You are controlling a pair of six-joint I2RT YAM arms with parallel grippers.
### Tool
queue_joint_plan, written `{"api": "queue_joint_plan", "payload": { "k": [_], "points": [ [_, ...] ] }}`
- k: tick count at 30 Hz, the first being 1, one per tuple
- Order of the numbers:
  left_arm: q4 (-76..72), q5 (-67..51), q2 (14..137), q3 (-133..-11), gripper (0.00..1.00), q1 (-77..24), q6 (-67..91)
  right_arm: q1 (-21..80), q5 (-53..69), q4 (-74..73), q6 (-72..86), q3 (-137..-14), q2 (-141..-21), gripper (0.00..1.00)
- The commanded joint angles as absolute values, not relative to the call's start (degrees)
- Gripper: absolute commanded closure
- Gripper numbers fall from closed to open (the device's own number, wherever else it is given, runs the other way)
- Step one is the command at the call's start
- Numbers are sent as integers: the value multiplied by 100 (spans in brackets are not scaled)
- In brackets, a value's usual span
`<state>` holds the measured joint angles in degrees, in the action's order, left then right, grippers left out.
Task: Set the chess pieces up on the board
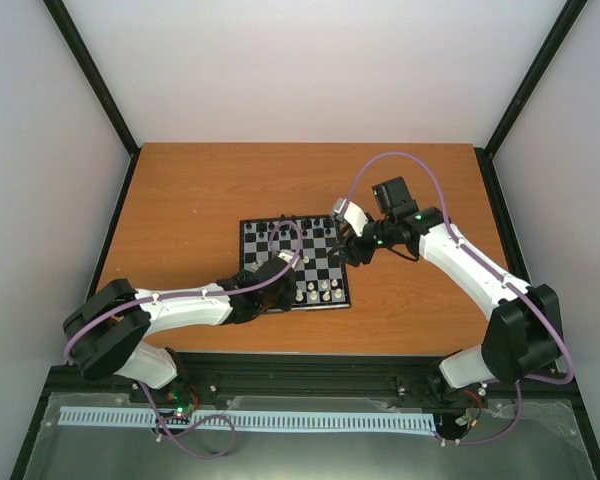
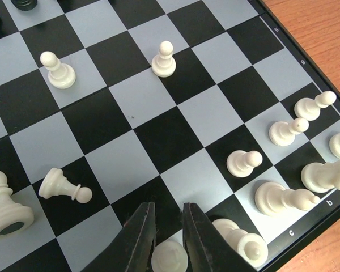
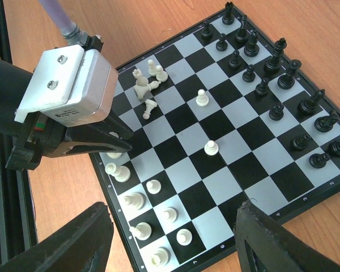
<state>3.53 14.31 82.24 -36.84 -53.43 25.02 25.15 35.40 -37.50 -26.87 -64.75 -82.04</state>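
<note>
Left gripper (image 2: 168, 207) clamps a tiny cream-white chess piece (image 2: 170, 258) by the black-and-silver checkerboard's (image 2: 164, 133) near edge. Right gripper (image 3: 174, 211) hangs spread, empty, at its right edge. Black pieces (image 3: 249, 72) line the far edge.

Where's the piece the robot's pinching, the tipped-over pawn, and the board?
pinched white piece (image 2: 170, 258), left wrist view, its rounded top.
tipped-over pawn (image 2: 59, 186), left wrist view, its body.
board (image 2: 292, 45), left wrist view, its black rim.
</note>
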Motion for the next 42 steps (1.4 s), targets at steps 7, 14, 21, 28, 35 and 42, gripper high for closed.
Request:
{"api": "queue_joint_plan", "payload": {
  "k": [7, 14, 21, 28, 35, 42],
  "points": [
    [301, 1369, 8212, -3688, 75, -5412, 2555, 2468, 3596, -3728, -2782, -6473, -8310, 40],
    [418, 1317, 8092, -3640, 77, -5414, 2575, 2470, 3602, -3745, -2800, -6484, -8310, 40],
    [585, 1241, 7899, -3578, 83, -5414, 2659, 2470, 3634, -3762, -2818, -6491, -8318, 40],
    [633, 977, 7889, -3577, 85, -5414, 2690, 2468, 3647, -3779, -2825, -6503, -8324, 40],
    [638, 956, 7983, -3590, 86, -5414, 2691, 2470, 3647, -3785, -2836, -6504, -8318, 40],
    [709, 1000, 8070, -3645, 78, -5410, 2716, 2465, 3647, -3789, -2839, -6497, -8326, 40]
  ]
}}
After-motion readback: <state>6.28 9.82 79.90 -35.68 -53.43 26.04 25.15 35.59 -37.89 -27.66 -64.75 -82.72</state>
